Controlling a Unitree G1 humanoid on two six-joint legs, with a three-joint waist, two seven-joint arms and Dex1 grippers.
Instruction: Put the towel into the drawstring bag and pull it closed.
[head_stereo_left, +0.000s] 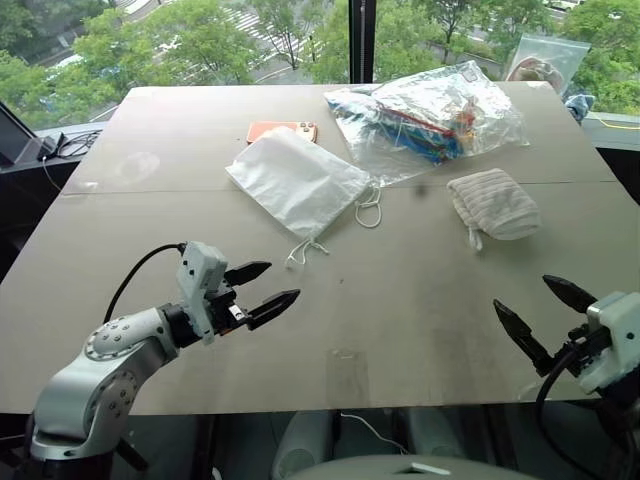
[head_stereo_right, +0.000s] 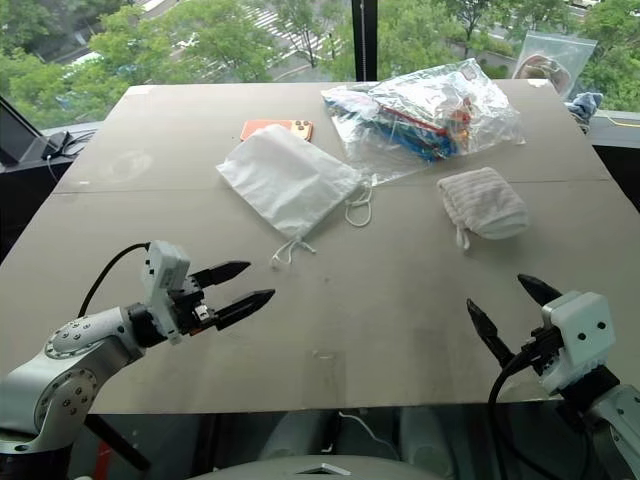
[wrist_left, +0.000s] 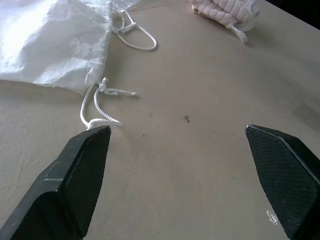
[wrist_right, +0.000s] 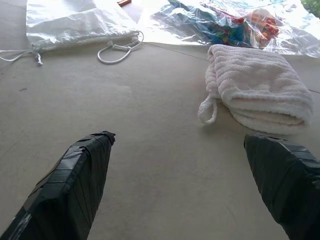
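The cream ribbed towel (head_stereo_left: 495, 204) lies folded on the table at the right, its short loop toward me; the right wrist view has the towel (wrist_right: 257, 87) just ahead. The white drawstring bag (head_stereo_left: 297, 180) lies flat near the table's middle, cords (head_stereo_left: 308, 251) trailing at its near end. My left gripper (head_stereo_left: 264, 289) hovers open over the near left of the table, short of the cords (wrist_left: 100, 102). My right gripper (head_stereo_left: 545, 314) is open at the near right edge, well short of the towel. Nothing is held.
A clear plastic bag of colourful items (head_stereo_left: 430, 115) lies behind the towel and the drawstring bag. An orange phone (head_stereo_left: 282, 130) peeks out behind the drawstring bag. Another clear bag (head_stereo_left: 547, 60) stands at the far right edge. Bare tabletop (head_stereo_left: 400, 300) spans the near half.
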